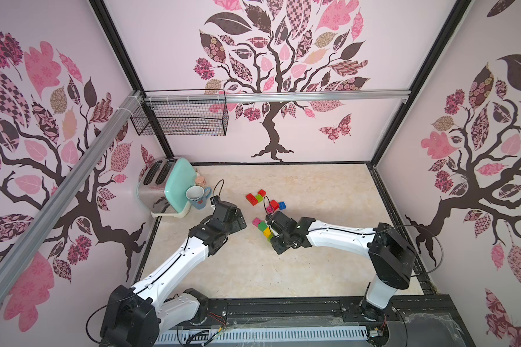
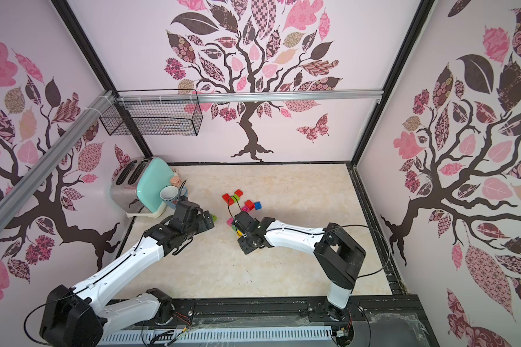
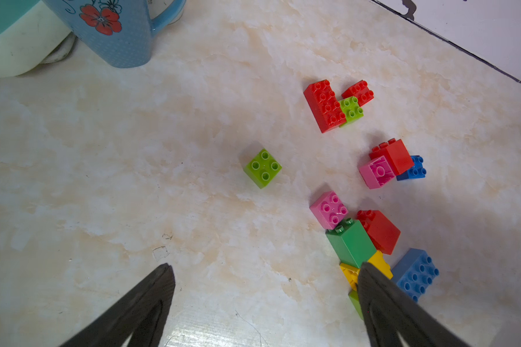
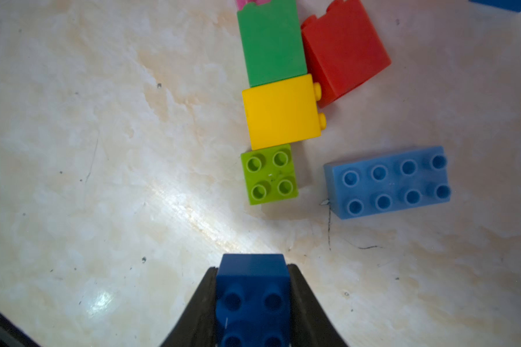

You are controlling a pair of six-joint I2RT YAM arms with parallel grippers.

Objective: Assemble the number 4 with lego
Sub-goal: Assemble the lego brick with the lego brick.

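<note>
1. Right gripper (image 4: 253, 268) sits at the bottom edge of its wrist view, clamped tight on a dark blue brick (image 4: 253, 288).
2. Just above it in frame is a row of lego touching end to end: lime brick (image 4: 268, 174), yellow brick (image 4: 280, 111), green brick (image 4: 271, 45).
3. A tilted red brick (image 4: 343, 51) sits upper right, and a long light blue brick (image 4: 388, 181) lies right of the lime one, not touching it.
4. Left gripper (image 3: 263, 267) has its jaws wide apart with nothing between them. A stray lime brick (image 3: 262, 168) sits mid-frame.
5. In both top views all the bricks are mid-table, and the mug (image 1: 197, 196) is off to the left.

Marble-look tabletop (image 1: 313, 246) carries toaster (image 1: 160, 187), mug (image 1: 196, 197), scattered lego bricks (image 1: 251, 199)
</note>
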